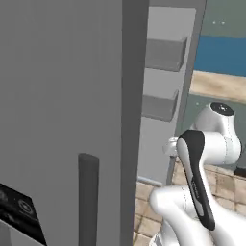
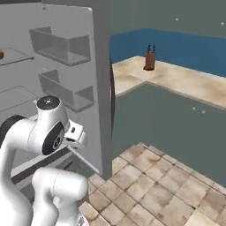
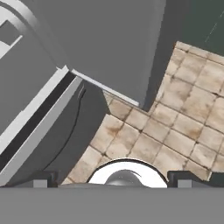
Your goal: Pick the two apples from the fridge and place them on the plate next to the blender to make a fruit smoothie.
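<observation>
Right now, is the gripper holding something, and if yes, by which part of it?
Nothing is held. In the hand view, the gripper has its two tips wide apart, and between them show a white rounded part and floor tiles below the open fridge.

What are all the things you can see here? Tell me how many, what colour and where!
fridge: one, grey, open, left of right base view
door bins: two, grey, on the fridge door
apple: one, reddish-brown, on a shelf at the far left edge
knife block: one, brown, on the beige counter
floor tiles: many, tan, below
arm: one, white with dark joints, beside the fridge
tool: one, dark tips, open, over the floor
</observation>
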